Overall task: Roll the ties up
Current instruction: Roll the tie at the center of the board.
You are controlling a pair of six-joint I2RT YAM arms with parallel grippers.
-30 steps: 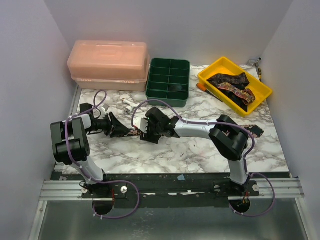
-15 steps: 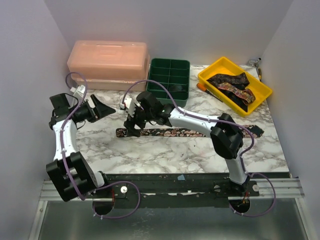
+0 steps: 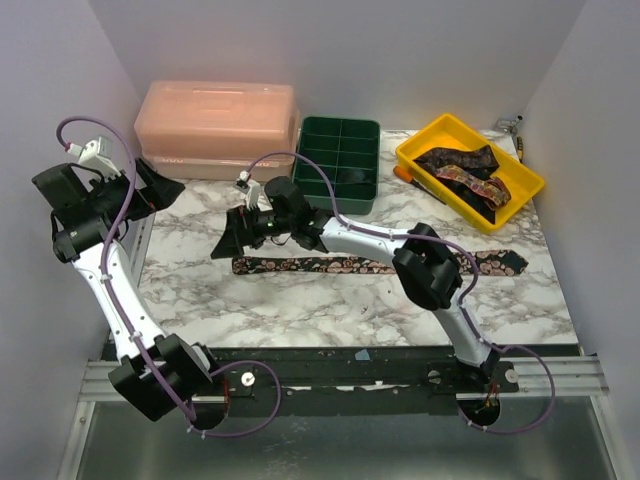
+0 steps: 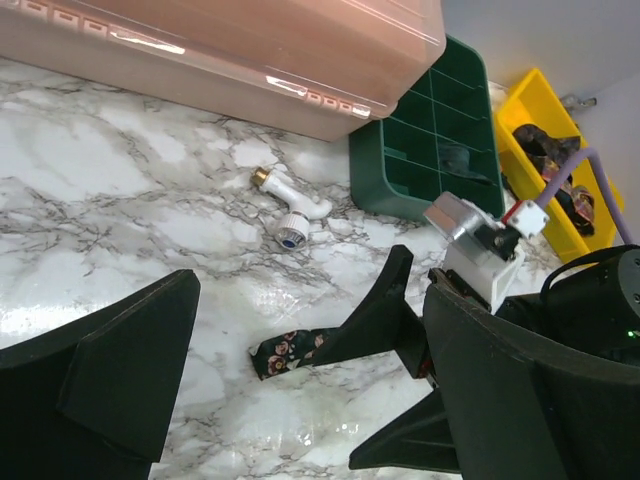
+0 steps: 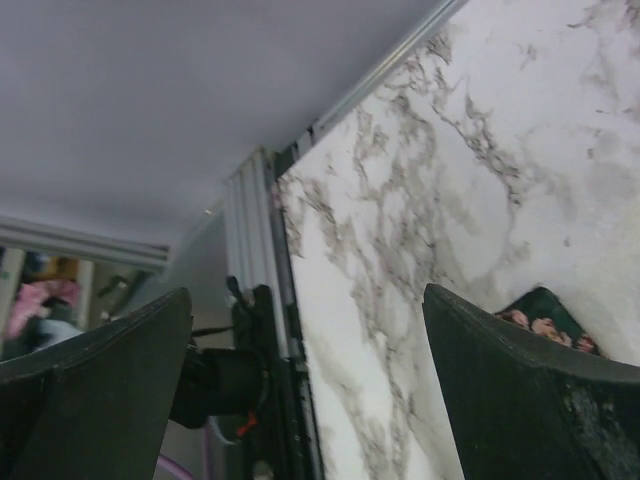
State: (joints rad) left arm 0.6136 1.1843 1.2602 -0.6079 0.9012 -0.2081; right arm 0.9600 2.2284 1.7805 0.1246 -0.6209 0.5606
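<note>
One tie (image 3: pixel 380 265), dark with small pink flowers, lies flat and stretched out across the middle of the table. Its narrow left end (image 4: pixel 285 352) shows on the marble in the left wrist view. My right gripper (image 3: pixel 228 240) hangs open well above that end, holding nothing; a corner of the tie (image 5: pixel 545 320) shows beside one finger. My left gripper (image 3: pixel 168 190) is raised at the far left, open and empty, well off the tie. More ties (image 3: pixel 465 170) lie heaped in the yellow tray (image 3: pixel 520 185).
A green compartment tray (image 3: pixel 337 160) stands at the back centre, a pink lidded box (image 3: pixel 218 128) at the back left. A small white plastic piece (image 4: pixel 290 205) lies on the marble near the box. The table's left rail (image 5: pixel 265 300) is close to the left gripper.
Both grippers have opened and let go of the tie, which now lies flat. The left arm has swung up and back to the left. The right gripper has shifted left over the tie's end.
</note>
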